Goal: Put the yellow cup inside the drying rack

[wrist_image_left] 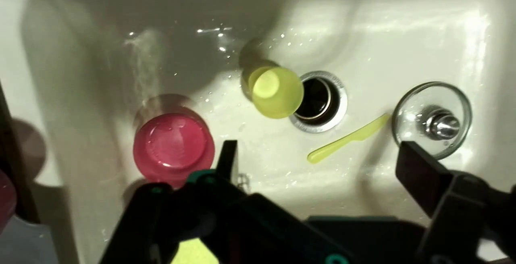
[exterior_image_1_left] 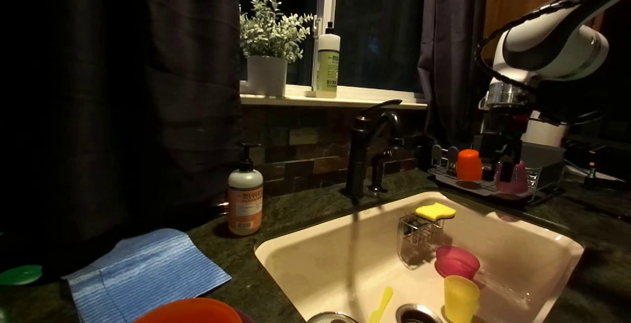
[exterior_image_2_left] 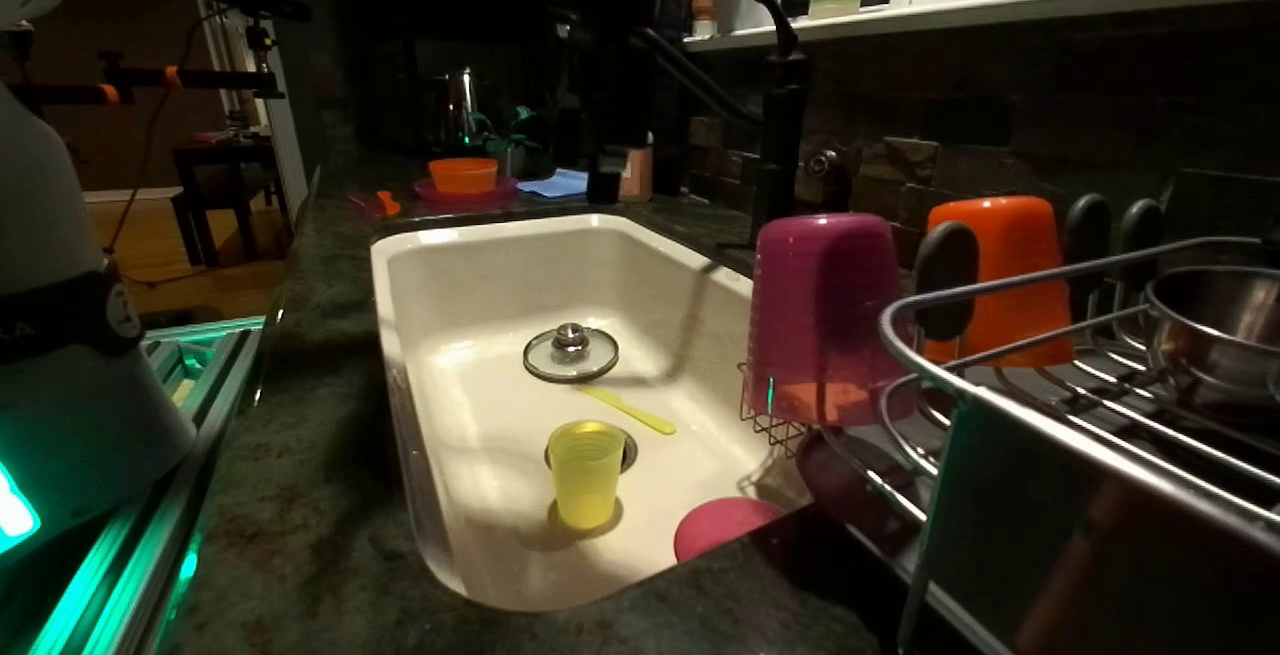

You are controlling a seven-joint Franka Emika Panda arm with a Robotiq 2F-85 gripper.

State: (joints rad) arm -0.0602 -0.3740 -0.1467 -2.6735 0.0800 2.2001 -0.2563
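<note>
The yellow cup stands upright in the cream sink beside the drain. It shows in both exterior views and in the wrist view. My gripper is open with nothing between its fingers. It hangs above the sink, with the cup ahead of the fingertips in the wrist view. In an exterior view the gripper overlaps the picture of the rack. The drying rack stands on the counter at the end of the sink. It also shows in an exterior view, partly hidden by my gripper.
An upturned purple cup and orange cup sit on the rack, with a metal pot. The sink holds a pink bowl, yellow knife and glass lid. A dark faucet rises behind; a sponge tops a wire caddy.
</note>
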